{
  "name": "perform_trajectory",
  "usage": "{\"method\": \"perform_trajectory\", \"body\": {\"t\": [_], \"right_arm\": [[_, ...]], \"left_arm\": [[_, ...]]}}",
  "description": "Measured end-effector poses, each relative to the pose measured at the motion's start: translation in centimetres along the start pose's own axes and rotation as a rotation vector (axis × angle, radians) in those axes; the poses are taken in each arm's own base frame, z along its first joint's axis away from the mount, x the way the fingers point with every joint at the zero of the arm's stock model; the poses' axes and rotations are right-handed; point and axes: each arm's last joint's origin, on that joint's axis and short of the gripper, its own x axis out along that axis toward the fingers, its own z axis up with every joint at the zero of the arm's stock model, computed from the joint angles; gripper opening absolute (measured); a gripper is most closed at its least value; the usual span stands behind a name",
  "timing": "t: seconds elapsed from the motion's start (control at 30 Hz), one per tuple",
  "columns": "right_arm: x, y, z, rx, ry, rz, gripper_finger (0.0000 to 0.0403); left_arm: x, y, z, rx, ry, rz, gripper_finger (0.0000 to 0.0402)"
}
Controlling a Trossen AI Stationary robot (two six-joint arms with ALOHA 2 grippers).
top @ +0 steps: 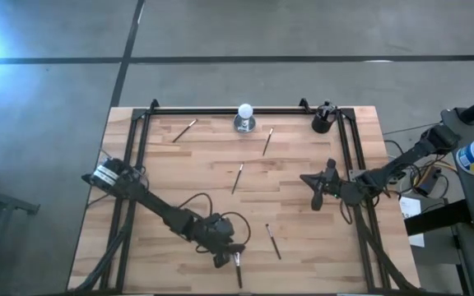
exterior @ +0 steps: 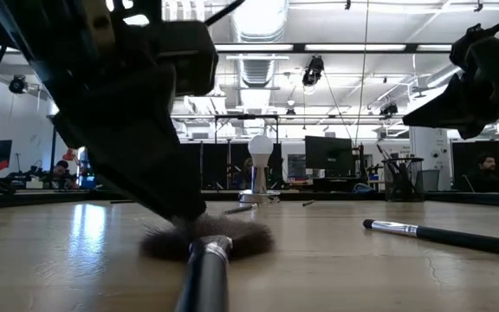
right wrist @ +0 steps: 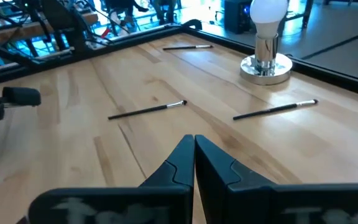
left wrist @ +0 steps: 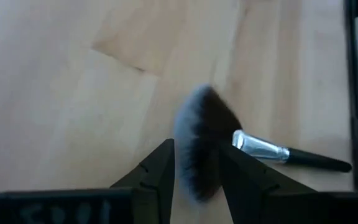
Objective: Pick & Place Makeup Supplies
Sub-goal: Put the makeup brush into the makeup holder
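Down by the table's (top: 138, 247) near edge, left pincer (top: 223, 259) straddles fan brush (left wrist: 199, 146).

Pale blond wood table (top: 303, 247) with darker plank seams, black frame (top: 220, 110) round it, dark fan brush (left wrist: 199, 146) fading to whitish tips with a shiny silver ferrule and black handle, white ball (right wrist: 267, 11) on its silver base.

Left tool (left wrist: 194, 177) parted, right tool (right wrist: 194, 158) closed
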Motion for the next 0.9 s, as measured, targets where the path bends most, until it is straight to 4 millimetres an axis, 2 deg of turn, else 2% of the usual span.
{"method": "perform_trajectory", "body": {"t": [0.27, 0.4, 0.53, 0.77, 0.9], "right_arm": [[0.2, 0.2, -0.3, -0.007, 0.007, -0.004, 0.0008], [0.4, 0.3, -0.4, -0.017, 0.014, -0.008, 0.0008], [0.5, 0.4, -0.6, -0.023, 0.020, -0.011, 0.0008], [0.7, 0.8, -0.4, -0.011, -0.007, 0.002, 0.0008], [0.7, 0.8, -0.5, -0.032, -0.004, -0.004, 0.0008]], "left_arm": [[1.5, -0.1, -0.9, 0.045, 0.029, 0.002, 0.0109], [1.7, -0.2, -0.8, 0.099, 0.028, -0.005, 0.0068], [0.5, -0.2, -0.5, 0.157, 0.022, 0.030, 0.0009], [-3.3, -0.1, 1.1, 0.233, -0.082, 0.154, 0.0000], [-4.2, 0.4, 1.8, 0.154, -0.113, 0.092, 0.0000]]}}
